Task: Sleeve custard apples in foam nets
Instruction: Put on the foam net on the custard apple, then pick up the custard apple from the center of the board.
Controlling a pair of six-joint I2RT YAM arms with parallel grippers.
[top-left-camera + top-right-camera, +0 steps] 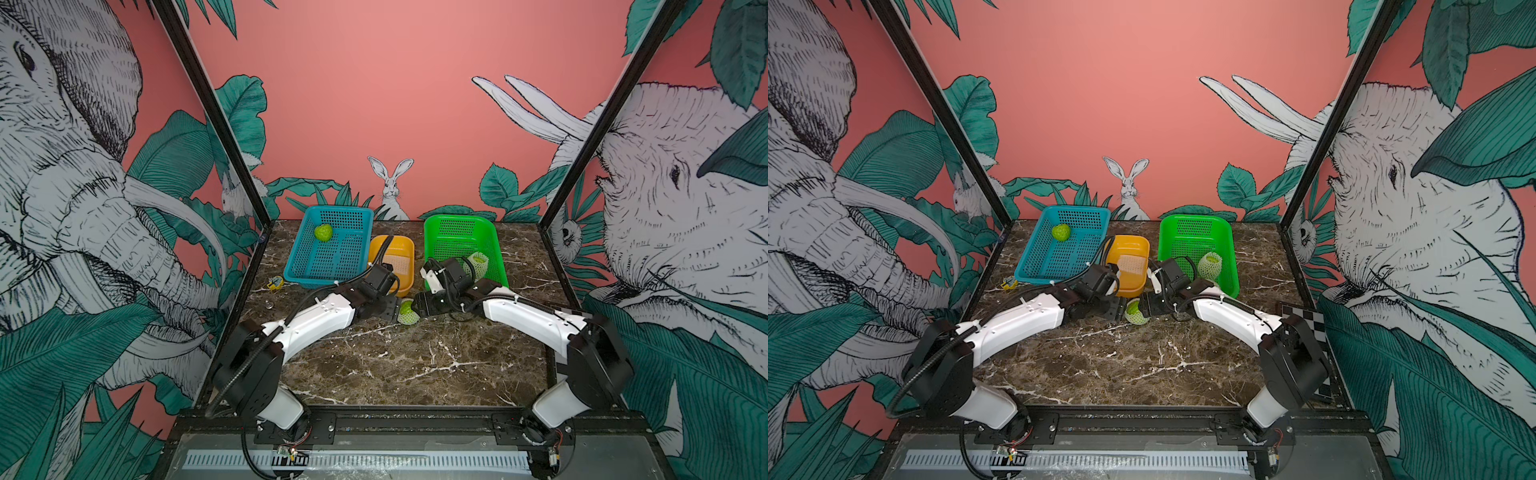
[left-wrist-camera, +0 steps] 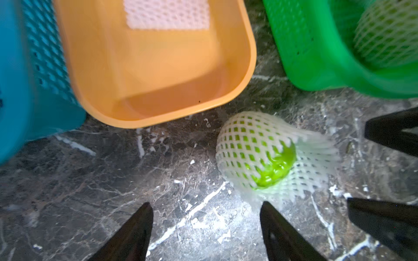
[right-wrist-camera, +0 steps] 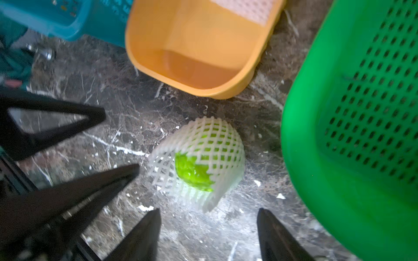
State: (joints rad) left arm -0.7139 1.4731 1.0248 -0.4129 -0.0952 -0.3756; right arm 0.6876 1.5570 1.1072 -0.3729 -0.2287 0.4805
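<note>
Custard apples (image 1: 408, 312) show in three places, so I work down by size. The marble bench (image 1: 415, 365) carries everything, with both my arms reaching in over its middle. Along its far side stand the blue basket (image 1: 338, 210), holding one bare fruit (image 1: 323, 232), and the green basket (image 1: 457, 217), holding one netted fruit (image 1: 477, 266). Between them is the smaller orange tub (image 2: 250, 67), with a spare foam net (image 2: 167, 15) lying flat inside. My left end effector (image 2: 204, 208) and right end effector (image 3: 209, 214) both hang released, jaws spread wide with only bare bench between them. What matters next is the sleeved custard apple (image 3: 194, 171). It lies on the bench just ahead of both end effectors, near the tub's front, and I see neither touching it. Its long axis seems to run from the tub back toward me, and the net's open mouth faces my way with green skin showing. My left fingertip (image 3: 122, 178) looks the nearer, just beside the net's loose edge. The right arm is on the green basket's side, which I judge suits the carry. Blur smears that loose edge, my arms hide the fingertips in both top views, and I cannot find a fourth fruit.
</note>
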